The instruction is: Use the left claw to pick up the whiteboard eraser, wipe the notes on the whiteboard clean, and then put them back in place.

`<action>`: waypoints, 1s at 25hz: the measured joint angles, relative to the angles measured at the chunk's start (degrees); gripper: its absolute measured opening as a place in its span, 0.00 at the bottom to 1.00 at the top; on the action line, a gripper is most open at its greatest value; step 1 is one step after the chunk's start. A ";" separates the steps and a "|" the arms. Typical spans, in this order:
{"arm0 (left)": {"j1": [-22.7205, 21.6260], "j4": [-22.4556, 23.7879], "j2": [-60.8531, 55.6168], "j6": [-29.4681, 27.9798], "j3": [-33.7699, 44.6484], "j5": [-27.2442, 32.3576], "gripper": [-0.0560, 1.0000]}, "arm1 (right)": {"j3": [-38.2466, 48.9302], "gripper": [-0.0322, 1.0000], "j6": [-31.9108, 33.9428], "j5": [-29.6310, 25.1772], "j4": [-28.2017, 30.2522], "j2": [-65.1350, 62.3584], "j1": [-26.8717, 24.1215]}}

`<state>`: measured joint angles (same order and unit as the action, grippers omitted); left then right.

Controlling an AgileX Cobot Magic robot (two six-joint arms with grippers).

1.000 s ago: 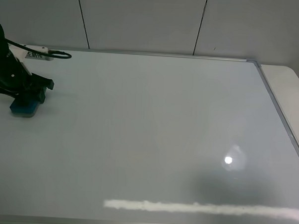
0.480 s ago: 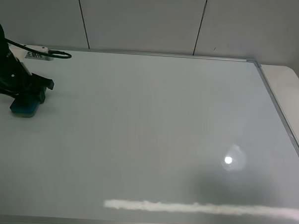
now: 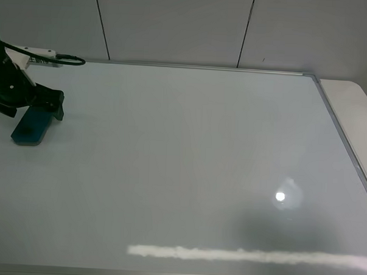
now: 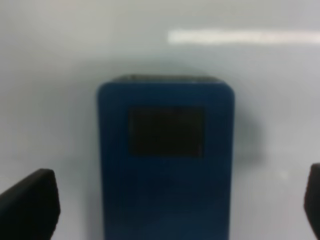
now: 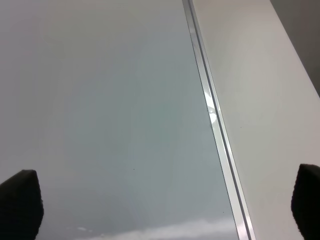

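Note:
The teal-blue whiteboard eraser lies flat on the whiteboard near its left edge. My left claw hovers just behind and above the eraser, open, with one finger on each side and not touching it. In the left wrist view the eraser sits between the two wide-spread fingertips of the left claw. No black notes show anywhere on the board. My right gripper is open and empty over the board's right edge; it is out of the exterior view.
A white labelled part of the left arm, with a black cable, shows at the board's far left corner. The silver frame borders a white table strip on the right. A white glare streak lies near the front edge.
My left claw has opened and lifted back off the eraser, which stays lying on the board with more of its top showing. The arm's white part and cable shifted slightly with it.

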<state>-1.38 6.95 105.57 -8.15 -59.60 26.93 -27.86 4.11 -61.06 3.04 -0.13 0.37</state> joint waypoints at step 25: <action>0.00 -1.34 -71.72 0.18 13.15 16.73 0.99 | 0.00 0.99 0.00 0.00 0.00 0.00 0.00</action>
<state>-1.38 5.61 33.85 -7.97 -46.45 43.66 -27.86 4.11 -61.06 3.04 -0.13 0.37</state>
